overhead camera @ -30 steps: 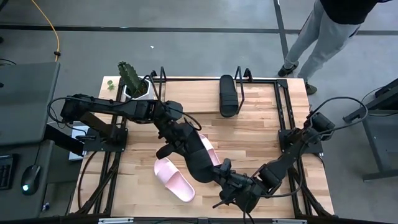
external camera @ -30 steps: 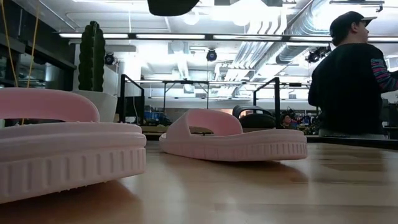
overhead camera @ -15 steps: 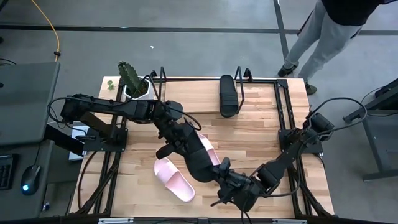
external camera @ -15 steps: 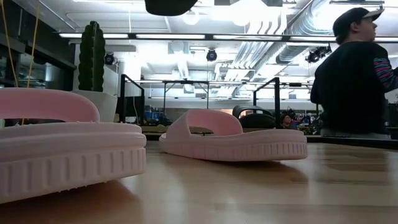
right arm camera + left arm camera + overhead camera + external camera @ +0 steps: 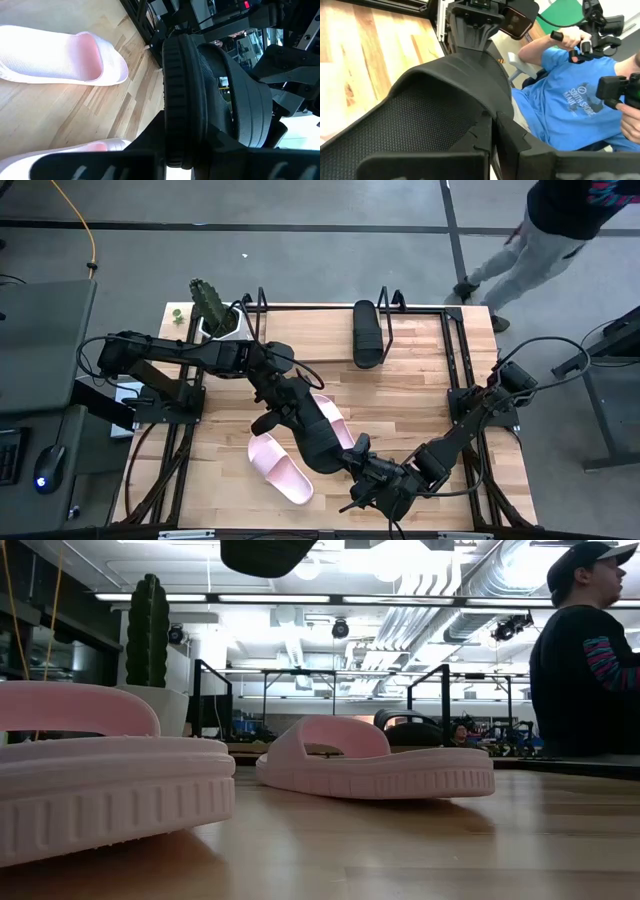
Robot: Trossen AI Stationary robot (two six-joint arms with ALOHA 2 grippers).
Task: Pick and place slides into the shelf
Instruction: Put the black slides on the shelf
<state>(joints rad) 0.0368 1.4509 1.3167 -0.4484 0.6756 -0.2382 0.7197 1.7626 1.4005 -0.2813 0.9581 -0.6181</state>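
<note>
- The high view looks straight down on the whole table (image 5: 400,395), both arms and the floor around it
- The low view sits at tabletop height, very near one pink slide (image 5: 110,775), facing level across the boards to the room behind; a second pink slide (image 5: 375,765) lies farther off
- Both pink slides also show from above, near the table's front edge
- The left wrist view looks closely along a black slide (image 5: 427,117) toward a person in a blue shirt (image 5: 570,107)
- The right wrist view is pressed close to the same black slide (image 5: 187,95), with a pink slide (image 5: 65,55) beyond
</note>
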